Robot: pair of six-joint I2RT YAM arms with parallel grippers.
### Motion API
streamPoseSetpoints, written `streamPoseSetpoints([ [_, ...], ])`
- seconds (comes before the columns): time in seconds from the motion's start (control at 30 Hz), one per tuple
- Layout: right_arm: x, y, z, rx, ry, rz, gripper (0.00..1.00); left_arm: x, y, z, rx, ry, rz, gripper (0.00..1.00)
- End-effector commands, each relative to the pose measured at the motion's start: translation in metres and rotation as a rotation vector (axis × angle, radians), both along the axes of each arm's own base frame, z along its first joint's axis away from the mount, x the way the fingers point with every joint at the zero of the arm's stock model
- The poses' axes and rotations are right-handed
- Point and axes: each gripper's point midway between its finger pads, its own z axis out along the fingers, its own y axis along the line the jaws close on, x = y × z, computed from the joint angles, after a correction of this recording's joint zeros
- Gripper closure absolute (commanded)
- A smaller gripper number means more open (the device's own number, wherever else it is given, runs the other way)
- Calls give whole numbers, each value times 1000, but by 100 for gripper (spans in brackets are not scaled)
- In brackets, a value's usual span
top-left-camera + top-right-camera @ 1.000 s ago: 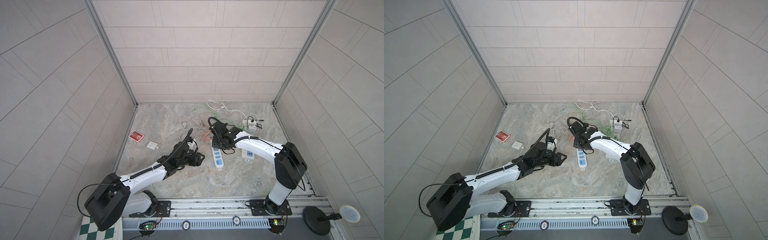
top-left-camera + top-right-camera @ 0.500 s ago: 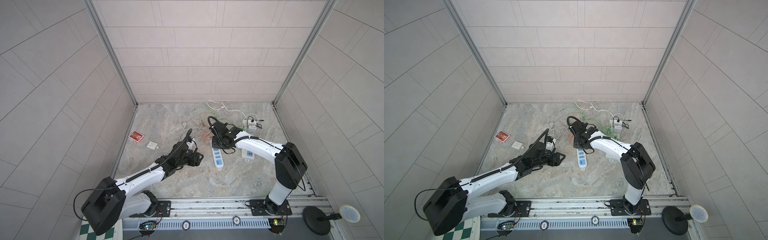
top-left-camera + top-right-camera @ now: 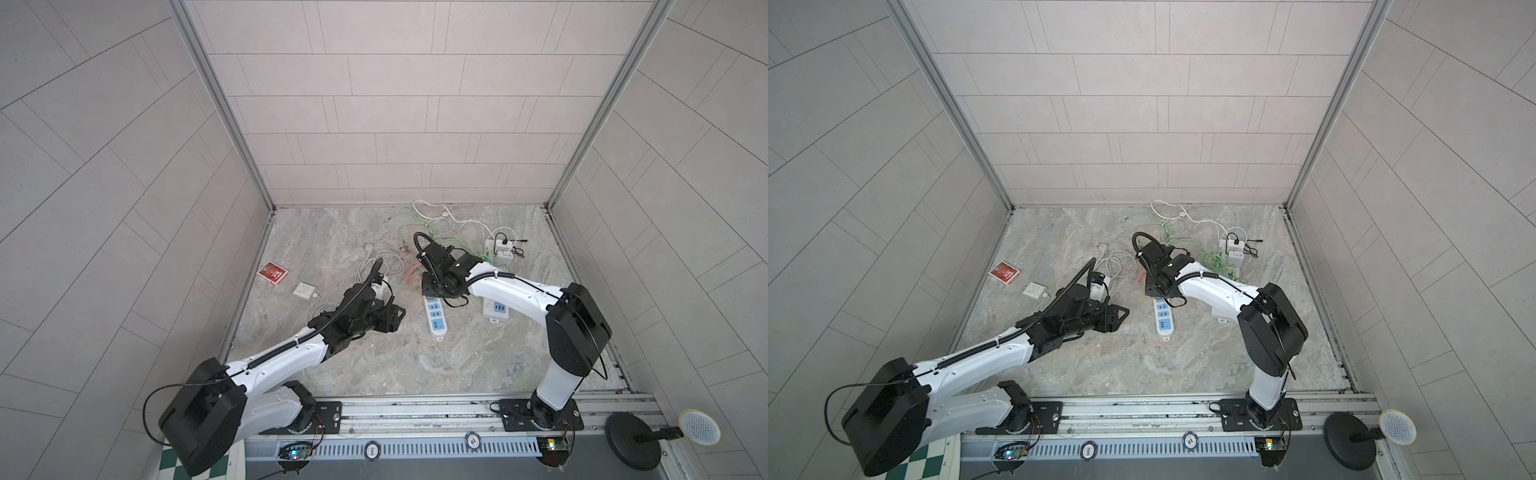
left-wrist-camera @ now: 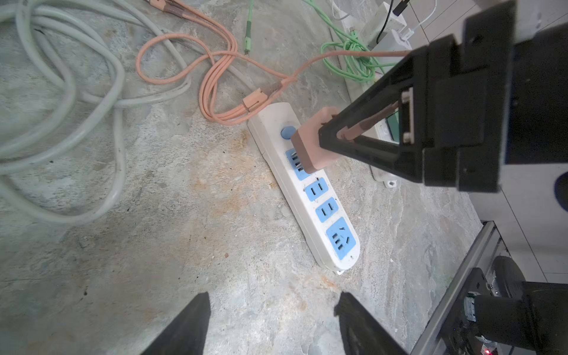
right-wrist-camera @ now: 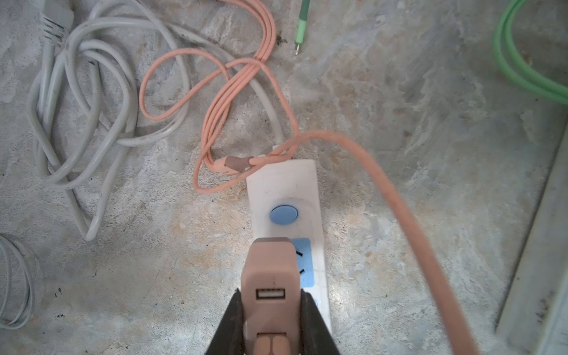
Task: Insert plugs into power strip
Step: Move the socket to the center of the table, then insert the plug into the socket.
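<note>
One boxy, smooth pink plug [image 5: 270,267]

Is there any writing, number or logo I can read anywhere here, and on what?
Nothing can be read for sure.
Red card pack: print too small.
Round tags on the front rail: marks too blurred.
Power strip, pink plug: no lettering shows.

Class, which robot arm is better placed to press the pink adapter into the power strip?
Right. The right gripper is shut on the pink adapter, directly over the power strip. The left gripper is open, empty, off to one side.
</note>
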Motion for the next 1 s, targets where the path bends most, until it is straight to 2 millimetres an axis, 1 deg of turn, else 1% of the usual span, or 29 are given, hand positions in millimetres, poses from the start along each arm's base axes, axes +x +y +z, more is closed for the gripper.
streamPoseSetpoints([
  [0.0, -5, -8, -10, -54, 17, 2, 100, 4, -1, 13, -3, -42, -5, 28],
  [0.1, -9, -15, -12, -95, 33, 9, 100, 5, 1, 15, 4, -53, 4, 28],
  [0.17, -12, -17, -8, -100, 34, 14, 100, 6, 4, 17, 9, -69, 17, 28],
  [0.3, -13, -13, 4, -69, 25, 42, 100, 6, 8, 19, 13, -89, 26, 28],
  [0.33, -14, -11, 3, -66, 31, 49, 100, 6, 8, 18, 15, -89, 26, 28],
  [0.4, -14, -9, -1, -68, 45, 56, 100, 6, 8, 18, 15, -87, 27, 28],
  [0.53, -17, -5, -17, -73, 82, 76, 100, 6, 10, 20, 17, -91, 32, 28],
  [0.73, -20, 0, -30, -102, 105, 91, 100, 6, 16, 27, 33, -115, 49, 27],
  [0.83, -23, -5, -37, -139, 126, 94, 100, 7, 22, 31, 55, -128, 62, 27],
  [0.9, -28, -16, -42, -202, 141, 90, 100, 8, 30, 33, 85, -136, 85, 25],
  [0.97, -33, -29, -48, -271, 161, 84, 100, 11, 43, 36, 124, -149, 132, 22],
])
